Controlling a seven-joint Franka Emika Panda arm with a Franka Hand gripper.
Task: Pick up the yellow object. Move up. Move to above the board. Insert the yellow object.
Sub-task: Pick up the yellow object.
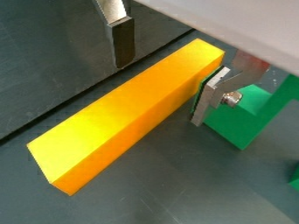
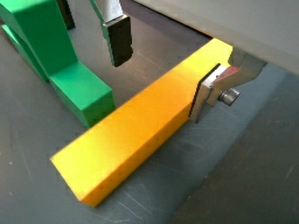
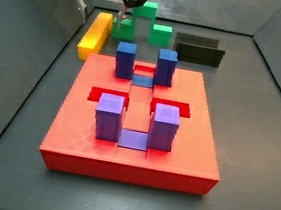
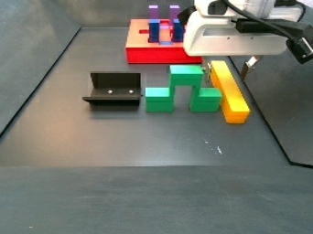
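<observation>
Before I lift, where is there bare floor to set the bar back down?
Bare floor lies in front of the fixture and green block. It is crowded where the claw straddles the yellow object beside that block, near the board.

Dark floor (image 4: 110,137) bearing the red board (image 3: 129,151), yellow object (image 4: 229,94), green stepped block (image 4: 181,90) and fixture (image 4: 113,90); hand (image 2: 163,66) straddling the yellow object.
</observation>
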